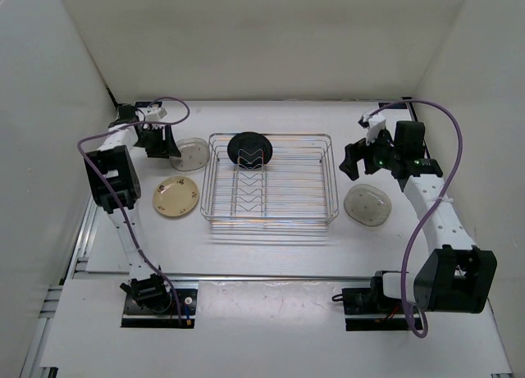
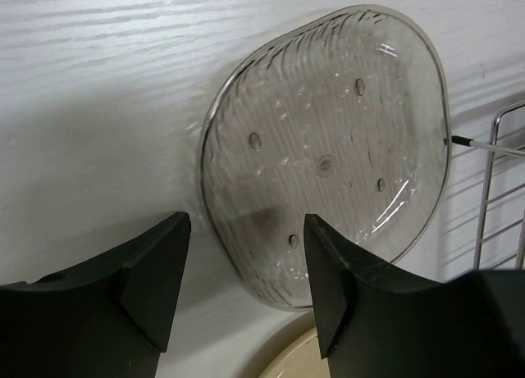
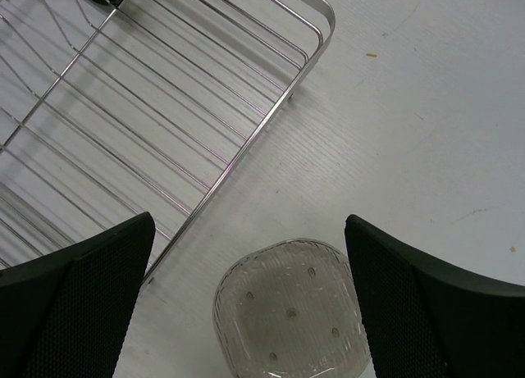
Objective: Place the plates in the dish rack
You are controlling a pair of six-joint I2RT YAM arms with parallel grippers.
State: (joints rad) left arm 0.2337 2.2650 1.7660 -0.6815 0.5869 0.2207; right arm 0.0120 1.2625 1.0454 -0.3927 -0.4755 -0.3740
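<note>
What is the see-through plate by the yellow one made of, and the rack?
Plate: clear, glossy, ribbed; likely plastic, maybe glass, since the table shows through. Rack: shiny silver metal wire, judging by thin bright rods.

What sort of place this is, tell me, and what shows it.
Likely a robot test cell: bare white walls box in a white table, a left arm and a right arm are bolted at its near edge, and a wire dish rack sits among plates.
</note>
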